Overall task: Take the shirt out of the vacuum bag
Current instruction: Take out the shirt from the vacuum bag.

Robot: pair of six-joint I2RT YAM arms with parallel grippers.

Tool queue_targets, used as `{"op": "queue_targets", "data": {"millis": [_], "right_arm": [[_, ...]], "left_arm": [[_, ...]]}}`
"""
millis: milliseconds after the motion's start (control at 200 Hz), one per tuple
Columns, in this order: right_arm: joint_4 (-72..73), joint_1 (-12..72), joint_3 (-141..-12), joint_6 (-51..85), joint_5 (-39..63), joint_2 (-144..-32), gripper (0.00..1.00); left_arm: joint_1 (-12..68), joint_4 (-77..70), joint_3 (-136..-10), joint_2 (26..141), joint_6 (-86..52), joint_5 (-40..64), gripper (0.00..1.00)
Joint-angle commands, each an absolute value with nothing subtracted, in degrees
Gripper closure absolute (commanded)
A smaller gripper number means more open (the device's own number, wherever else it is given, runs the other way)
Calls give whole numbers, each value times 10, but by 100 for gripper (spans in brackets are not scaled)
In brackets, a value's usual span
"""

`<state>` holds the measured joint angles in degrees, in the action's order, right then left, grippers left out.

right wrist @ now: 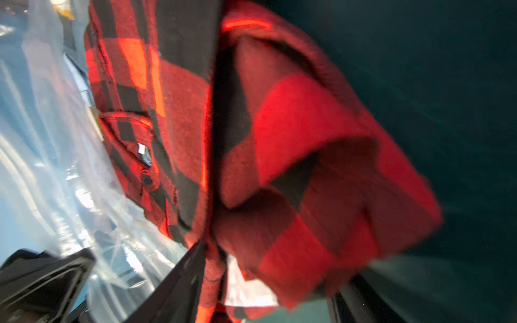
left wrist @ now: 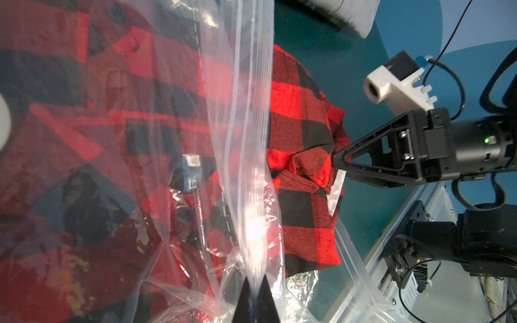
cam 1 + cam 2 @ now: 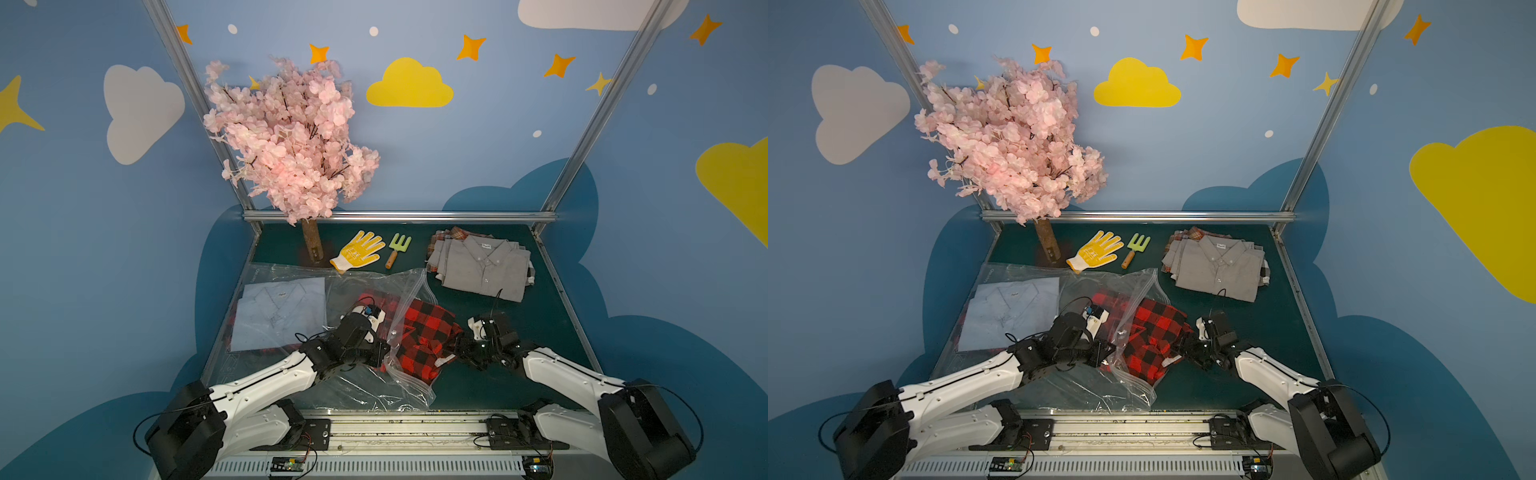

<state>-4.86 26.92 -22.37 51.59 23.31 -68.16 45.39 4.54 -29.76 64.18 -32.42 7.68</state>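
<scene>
We are in the pulling-out step. The shirt [image 3: 428, 332] lies halfway through the mouth of the bag [image 3: 365, 390], with its checked end bare on the table [image 3: 523, 386] and the rest under clear film. Our left gripper [image 2: 255, 290] is closed on a fold of that film by the mouth and, as we judge it, holds the mouth up and back. Our right gripper [image 2: 339, 166] is still part open around a bunched hem at the shirt's bare end, and the right wrist view shows cloth between its jaws. The next move, we think, calls for the right arm to grip the hem and draw the shirt sideways to our right, low over the table, while the left pinch keeps the bag from following. The zip [image 3: 405, 309] crosses the shirt's middle and may snag a button or collar, so we expect a slow pull to serve best. There is bare table on the right of the shirt out to the right rim. The grey pile [image 3: 482, 270] sits farther back on that side, near the right wrist, so we would avoid pulling away from us. The front rail [image 3: 415, 419] lies just beside the bag's near corner. The glove [image 3: 357, 251] and fork [image 3: 397, 249] are well apart at the back.
</scene>
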Motion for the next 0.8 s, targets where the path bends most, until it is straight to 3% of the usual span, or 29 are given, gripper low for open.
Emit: {"op": "queue_targets", "data": {"millis": [0,796], "right_arm": [[-5,273,-235,520,229,-705,33],[-48,273,-229,512,205,-653,33]], "left_arm": [[454,38,-293,646,-322,92,96],[479,-48,-270,752,-345,120,97]]}}
